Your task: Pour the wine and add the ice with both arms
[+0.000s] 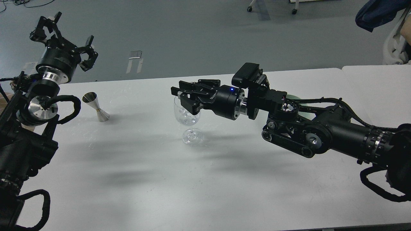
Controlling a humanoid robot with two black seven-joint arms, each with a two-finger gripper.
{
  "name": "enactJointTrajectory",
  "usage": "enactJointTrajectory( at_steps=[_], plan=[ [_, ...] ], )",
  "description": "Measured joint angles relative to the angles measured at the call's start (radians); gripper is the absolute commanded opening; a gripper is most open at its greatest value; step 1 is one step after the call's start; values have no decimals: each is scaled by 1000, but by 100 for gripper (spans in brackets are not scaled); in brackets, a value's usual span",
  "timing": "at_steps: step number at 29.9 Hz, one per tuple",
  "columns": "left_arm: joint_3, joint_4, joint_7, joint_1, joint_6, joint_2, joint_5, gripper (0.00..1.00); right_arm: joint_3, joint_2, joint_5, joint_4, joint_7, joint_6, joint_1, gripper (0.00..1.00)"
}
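A clear wine glass [188, 119] stands upright at the middle of the white table [205, 179]. A little clear wine [189, 122] lies in the bottom of its bowl, and a small glassy ice cube [182, 112] shows inside the bowl above it. My right gripper [183, 97] reaches in from the right and hovers over the glass's rim with its fingers spread, and nothing shows between them. My left gripper [62, 40] is raised high at the far left, open and empty, well away from the glass.
A steel jigger [96, 107] stands on the table at the left, below my left gripper. A green object [290, 96] shows partly behind my right arm. A second table [379, 89] adjoins at the right. An office chair [396, 45] stands beyond it.
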Motion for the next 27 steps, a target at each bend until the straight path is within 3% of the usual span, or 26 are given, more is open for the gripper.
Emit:
enactJointTrajectory(
  at_steps=[2,3,4,6,11,27],
  plan=[
    [0,0,0,0,0,1,0,96,2,0,1,2,0,-1,1,50],
    [0,0,0,0,0,1,0,96,2,0,1,2,0,-1,1,63],
    [0,0,0,0,0,2,0,96,3,0,1,2,0,-2,1,82],
    [-1,0,0,0,0,4,0,96,5,-1,1,3,0,-5,1,97],
    [-1,0,0,-1,-3,9,-29,97,61,3,7,3,0,-9,4,100],
    [13,0,7,-10,-66,-27,-123,97,608,63,101,-1,6,-11,-88,100]
  ],
)
